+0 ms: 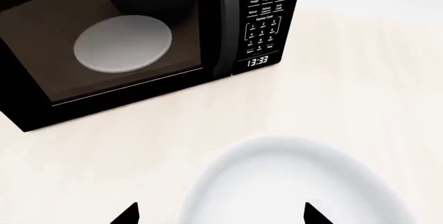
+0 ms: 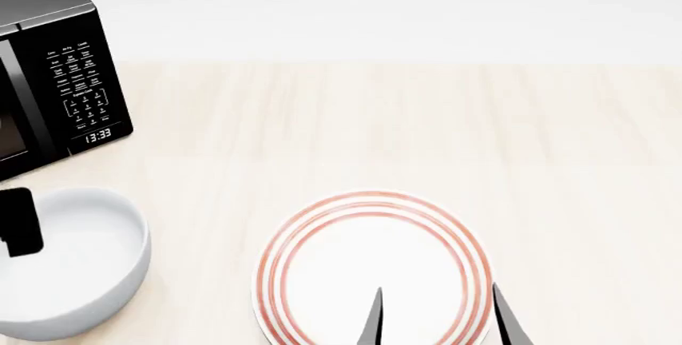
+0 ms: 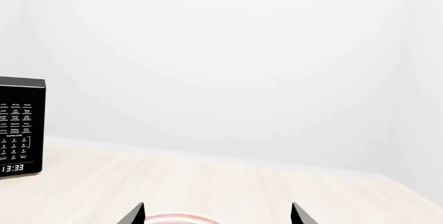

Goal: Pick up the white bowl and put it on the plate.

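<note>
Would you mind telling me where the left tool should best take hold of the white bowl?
Probably the rim, from above. The white bowl sits upright and open, and its smooth rounded outside gives little purchase. The left tool is open with the bowl's rim between its tips; one finger inside the wall and one outside should pinch it, well away from the microwave.

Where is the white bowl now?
In the head view the bowl sits on the table at the lower left, in front of the microwave and left of the plate, apart from it.

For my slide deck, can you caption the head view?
White bowl sits left of the red-ringed plate; microwave behind, right gripper over the plate.
</note>
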